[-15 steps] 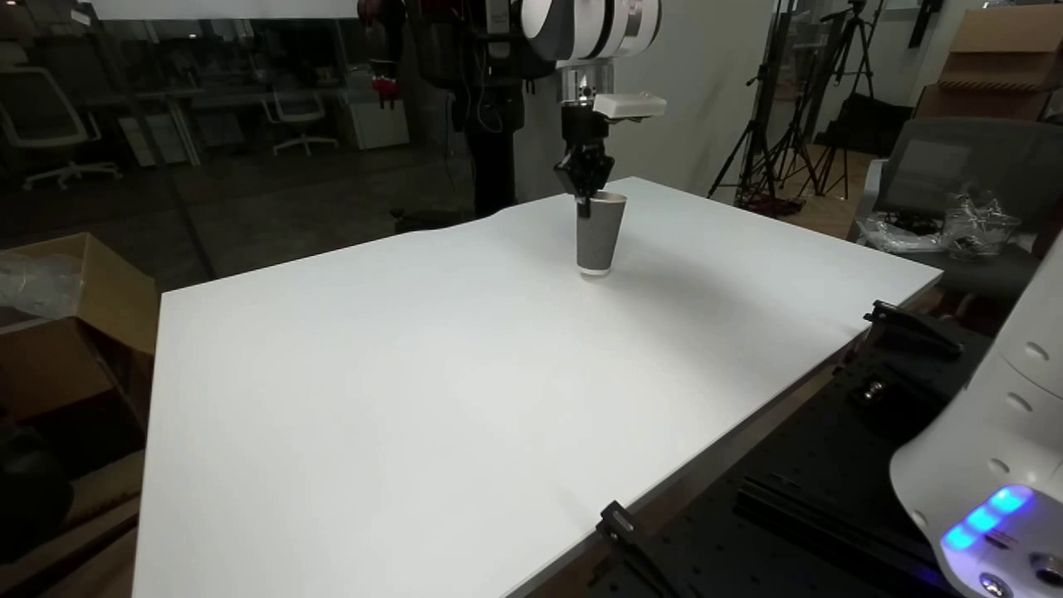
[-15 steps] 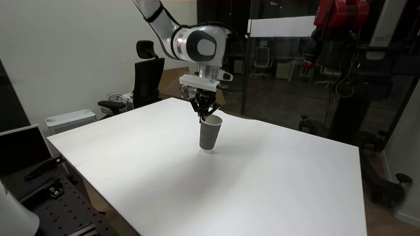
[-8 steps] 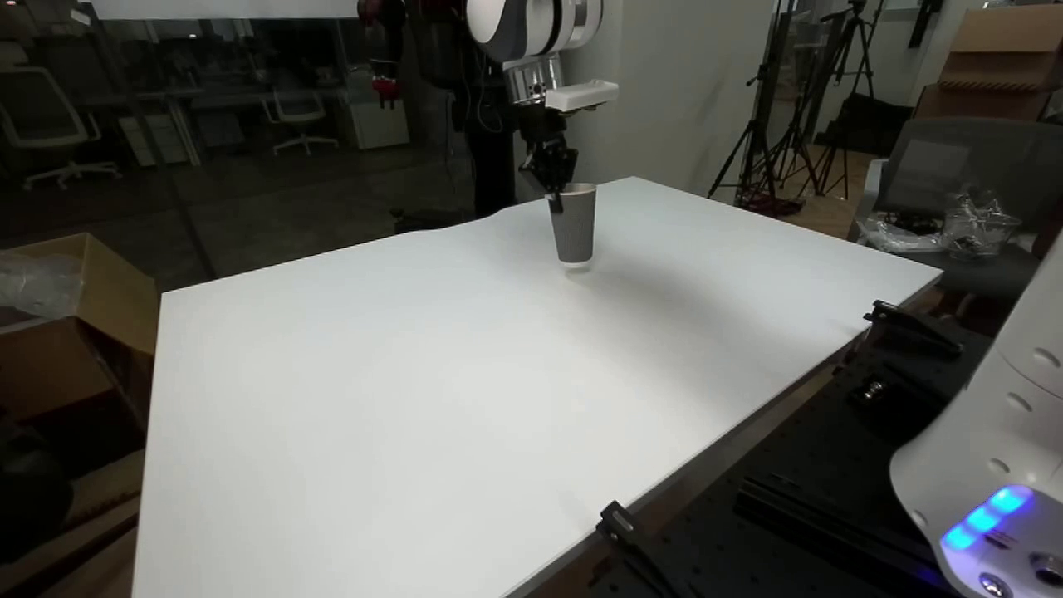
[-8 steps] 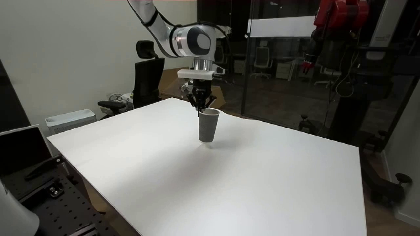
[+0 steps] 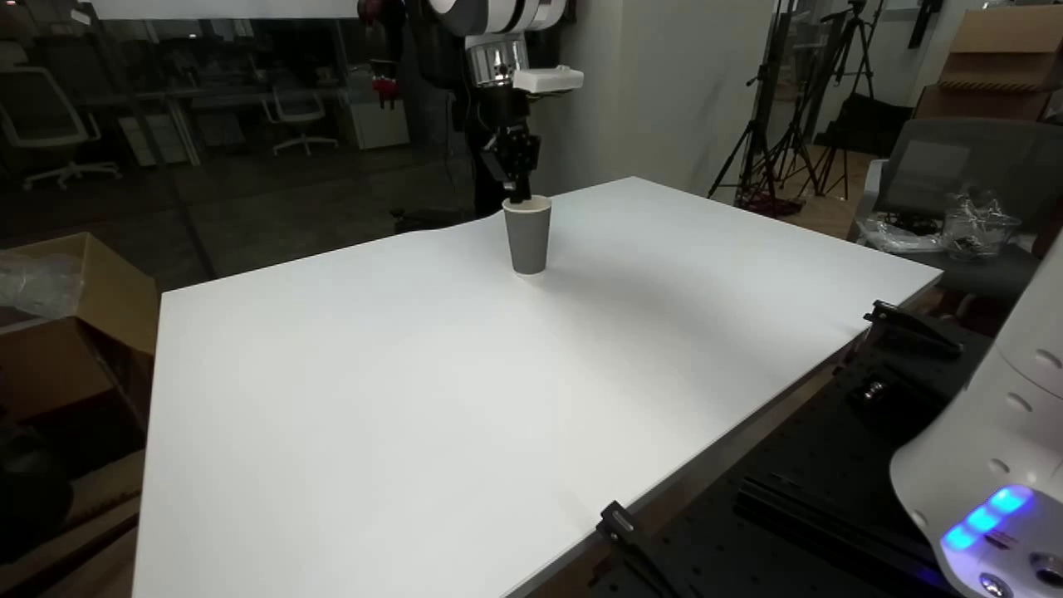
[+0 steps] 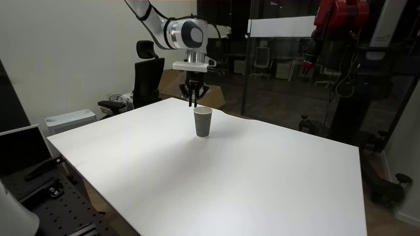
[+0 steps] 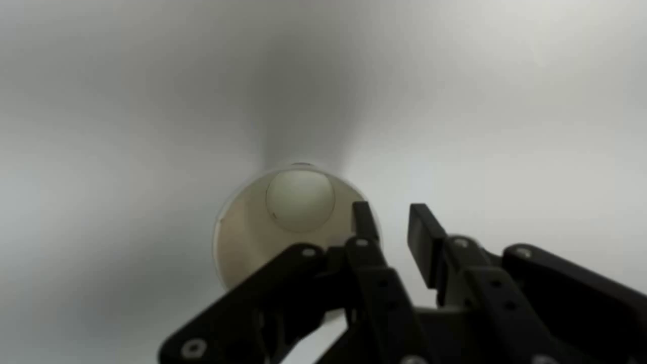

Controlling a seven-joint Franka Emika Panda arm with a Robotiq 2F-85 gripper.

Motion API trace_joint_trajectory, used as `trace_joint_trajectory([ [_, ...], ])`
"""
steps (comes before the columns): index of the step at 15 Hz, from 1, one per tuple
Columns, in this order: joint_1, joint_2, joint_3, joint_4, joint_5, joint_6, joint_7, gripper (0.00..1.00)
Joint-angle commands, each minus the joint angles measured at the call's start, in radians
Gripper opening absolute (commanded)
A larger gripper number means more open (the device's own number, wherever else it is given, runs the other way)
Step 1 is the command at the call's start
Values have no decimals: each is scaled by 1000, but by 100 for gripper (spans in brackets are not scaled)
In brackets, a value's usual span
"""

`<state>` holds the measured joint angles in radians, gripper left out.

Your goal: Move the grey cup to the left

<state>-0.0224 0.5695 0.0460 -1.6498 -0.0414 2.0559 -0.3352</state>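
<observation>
The grey cup stands upright on the white table, near its far edge; it also shows in an exterior view. In the wrist view I look down into its pale inside. My gripper is just above the cup's rim, its two fingertips apart with nothing between them. In the wrist view the gripper has one finger over the cup's rim and the other outside it above the table. In an exterior view the fingertips overlap the rim.
A red and black robot stands beyond the table. A black chair and a cardboard box stand behind it. Black clamps sit at the table's near edge. Another cardboard box is beside the table.
The cup was held tilted at its rim and moved left across an exterior view. Now it stands upright on the table. The gripper has opened, let go and risen above the rim.
</observation>
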Motion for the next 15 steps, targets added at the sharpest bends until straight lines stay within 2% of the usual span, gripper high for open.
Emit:
trace_joint_trajectory([
  [1,-91,-156,8,-162,32,-127,-169,56],
  [3,-123,-182,-8,-197,49,-170,-212,70],
  [7,-154,-233,-20,-250,103,-131,-231,96],
  [8,-147,-182,-27,-203,78,-155,-233,79],
  [11,-148,-201,-28,-218,94,-146,-235,96],
  [15,-147,-207,-28,-226,98,-144,-235,96],
])
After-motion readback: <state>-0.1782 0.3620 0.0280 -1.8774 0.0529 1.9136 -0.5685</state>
